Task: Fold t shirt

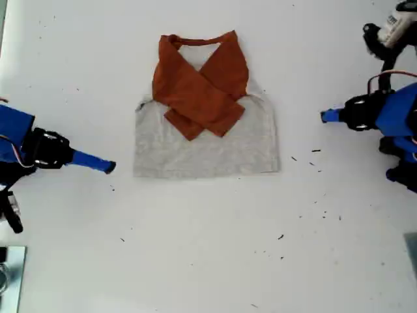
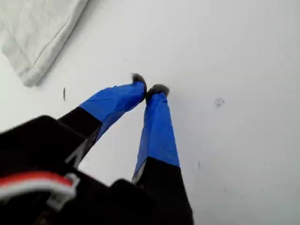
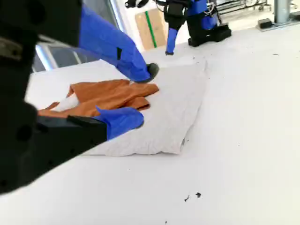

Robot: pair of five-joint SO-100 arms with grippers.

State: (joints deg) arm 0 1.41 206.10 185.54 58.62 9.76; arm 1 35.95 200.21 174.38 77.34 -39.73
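**Sleeves crossed, body fold pending: slip risk at the hem**

Worktop (image 1: 208, 261): white, bare around the garment apart from small dark specks.

T shirt (image 1: 206, 120): flat at centre, grey body spread, both rust sleeves crossed over the chest.

Second hand (image 3: 136, 96): jaws wide, empty, facing the shirt's side edge. First hand (image 2: 150, 89): tips nearly touching, empty, near a hem corner.

Risk, as judged: a one-sided pull would drag the shirt and undo the crossed sleeves; a thin pinch may catch one layer only. Nothing blocks either approach.
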